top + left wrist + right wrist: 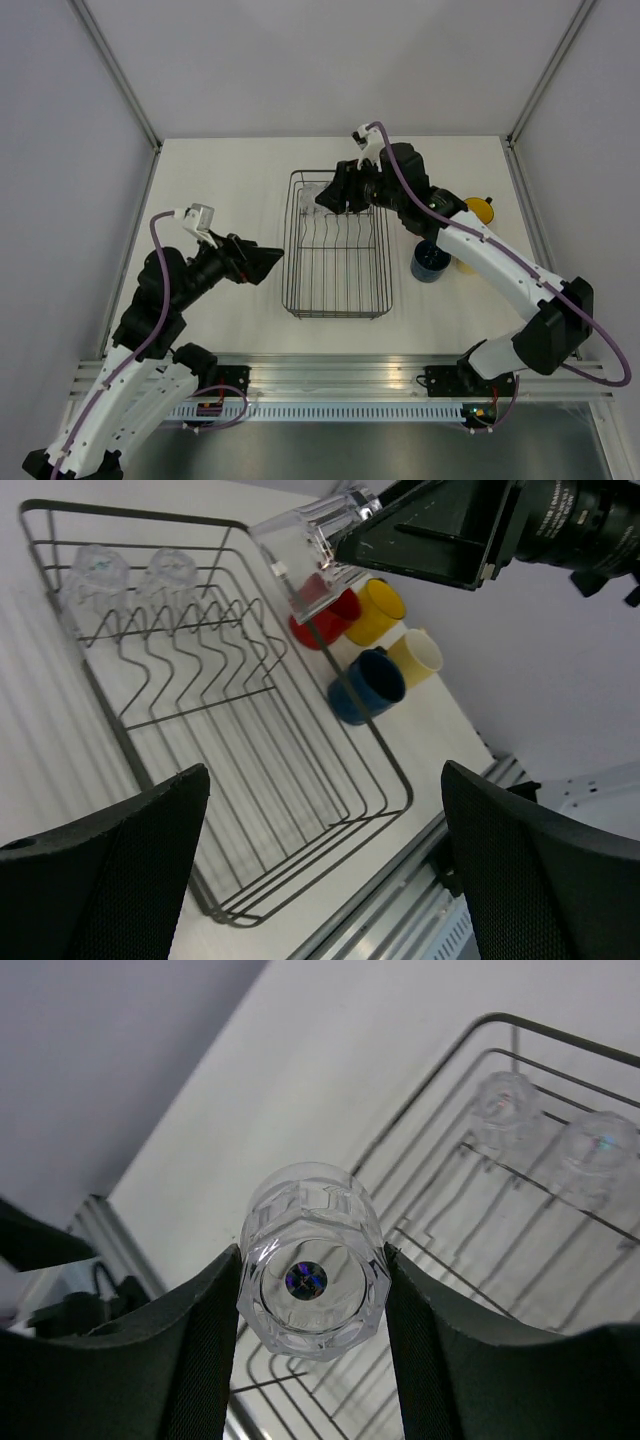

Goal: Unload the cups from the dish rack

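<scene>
My right gripper (312,1278) is shut on a clear glass tumbler (312,1260), its pads pressing both sides, and holds it in the air over the far end of the dish rack (286,250). Two more tumblers (505,1100) (598,1150) stand upside down in the rack's far corner. They also show in the left wrist view as two tumblers (98,570) (170,572), with the held tumbler (310,535) above them. My left gripper (265,262) hangs open and empty just left of the rack. Red mug (325,620), yellow mug (375,610), blue mug (365,685) and cream mug (415,658) stand on the table right of the rack.
The right arm (500,265) stretches over the mugs; from above only the blue mug (430,262) and yellow mug (480,210) show plainly. The rack's plate tines (190,650) run across its far half. A metal rail (340,372) lines the table's near edge.
</scene>
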Motion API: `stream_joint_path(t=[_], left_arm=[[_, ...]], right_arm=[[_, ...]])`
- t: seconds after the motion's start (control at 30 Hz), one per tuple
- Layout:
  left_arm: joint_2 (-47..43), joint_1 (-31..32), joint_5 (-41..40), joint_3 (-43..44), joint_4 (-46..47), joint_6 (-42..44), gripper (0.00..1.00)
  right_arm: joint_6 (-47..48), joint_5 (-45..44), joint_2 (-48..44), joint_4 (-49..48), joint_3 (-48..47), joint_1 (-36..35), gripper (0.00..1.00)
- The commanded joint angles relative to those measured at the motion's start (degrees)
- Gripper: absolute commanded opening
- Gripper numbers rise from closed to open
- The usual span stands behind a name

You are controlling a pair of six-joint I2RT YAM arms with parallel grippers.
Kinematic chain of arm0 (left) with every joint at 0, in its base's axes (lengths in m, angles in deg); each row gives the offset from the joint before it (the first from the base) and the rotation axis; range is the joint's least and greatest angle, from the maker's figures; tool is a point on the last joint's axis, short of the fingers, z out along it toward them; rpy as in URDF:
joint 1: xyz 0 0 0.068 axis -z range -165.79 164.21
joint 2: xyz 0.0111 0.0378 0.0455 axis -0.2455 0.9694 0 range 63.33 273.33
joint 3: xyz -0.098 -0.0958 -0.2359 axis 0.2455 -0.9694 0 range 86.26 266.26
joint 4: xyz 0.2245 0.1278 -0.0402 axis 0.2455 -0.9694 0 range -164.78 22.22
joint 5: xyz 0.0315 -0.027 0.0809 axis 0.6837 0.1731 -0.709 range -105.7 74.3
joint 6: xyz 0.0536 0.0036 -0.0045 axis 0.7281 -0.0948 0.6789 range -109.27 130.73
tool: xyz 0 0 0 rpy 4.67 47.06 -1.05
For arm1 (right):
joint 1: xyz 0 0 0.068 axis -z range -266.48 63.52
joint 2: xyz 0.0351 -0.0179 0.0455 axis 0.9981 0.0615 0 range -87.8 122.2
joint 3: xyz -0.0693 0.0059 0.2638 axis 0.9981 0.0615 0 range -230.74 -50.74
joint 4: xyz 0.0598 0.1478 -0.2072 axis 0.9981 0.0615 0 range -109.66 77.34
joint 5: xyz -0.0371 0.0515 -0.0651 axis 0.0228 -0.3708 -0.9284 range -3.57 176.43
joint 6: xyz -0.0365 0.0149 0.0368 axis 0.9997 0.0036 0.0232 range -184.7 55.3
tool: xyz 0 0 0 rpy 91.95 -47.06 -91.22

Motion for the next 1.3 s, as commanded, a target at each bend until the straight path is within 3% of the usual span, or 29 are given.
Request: stream_joint_path(t=[0.0,0.2,0.43,0.53,0.67,0.73,0.83,0.87,0.9,1.0,1.07,1.1,1.13,1.17,1.27], left_arm=[[-1.27,-0.40,9.75,-3.58,16.23,-6.69,1.00],[-3.21,-0.31,16.17,-11.57,37.67,-15.03,1.00],[-2.51,-0.40,18.30,-15.01,48.88,-19.96,0.98],[-2.68,-0.40,18.82,-15.54,52.75,-20.93,0.83],[-3.04,-0.31,18.65,-15.71,54.34,-21.46,0.51],[-2.95,-0.40,18.65,-15.80,54.34,-21.38,0.45],[-3.04,-0.31,18.56,-15.63,53.72,-21.11,0.23],[-3.12,-0.40,18.21,-15.37,53.11,-21.03,0.07],[-3.21,-0.40,17.77,-15.28,52.06,-20.59,0.02],[-3.21,-0.40,17.59,-15.01,50.83,-20.06,0.02],[-3.21,-0.40,17.15,-14.49,49.24,-19.19,0.02],[-3.30,-0.40,16.54,-14.22,48.28,-17.96,0.02],[-3.56,-0.40,16.28,-13.79,46.36,-17.43,0.02],[-3.91,-0.40,16.01,-13.43,45.47,-16.73,0.02],[-4.88,-0.40,13.65,-11.76,39.59,-13.39,0.02]], right_arm=[[-6.22,11.20,-5.75,-16.62,5.28,-0.95,0.24],[-13.00,19.83,-9.71,-31.84,13.29,-2.79,0.23],[-18.02,24.23,-10.60,-39.87,16.12,-5.78,0.23],[-17.67,24.41,-10.25,-40.92,16.82,-7.54,0.23],[-18.46,24.50,-9.54,-43.30,17.70,-9.30,0.23],[-19.25,25.20,-9.19,-45.49,18.14,-9.91,0.23],[-20.30,26.08,-8.66,-48.57,18.75,-10.35,0.23],[-20.74,26.17,-8.49,-49.10,19.02,-10.53,0.23],[-21.18,26.52,-8.31,-50.15,19.19,-10.53,0.23],[-22.50,27.31,-8.05,-52.61,19.89,-10.62,0.24],[-22.50,28.36,-7.96,-53.84,20.59,-10.62,0.32],[-22.33,28.63,-8.39,-54.72,21.03,-10.62,0.44],[-22.07,28.45,-8.57,-54.64,21.39,-10.71,0.86],[-20.50,27.93,-8.92,-54.29,21.91,-10.62,0.98],[-14.54,21.99,-10.59,-47.46,21.74,-10.62,0.98]])
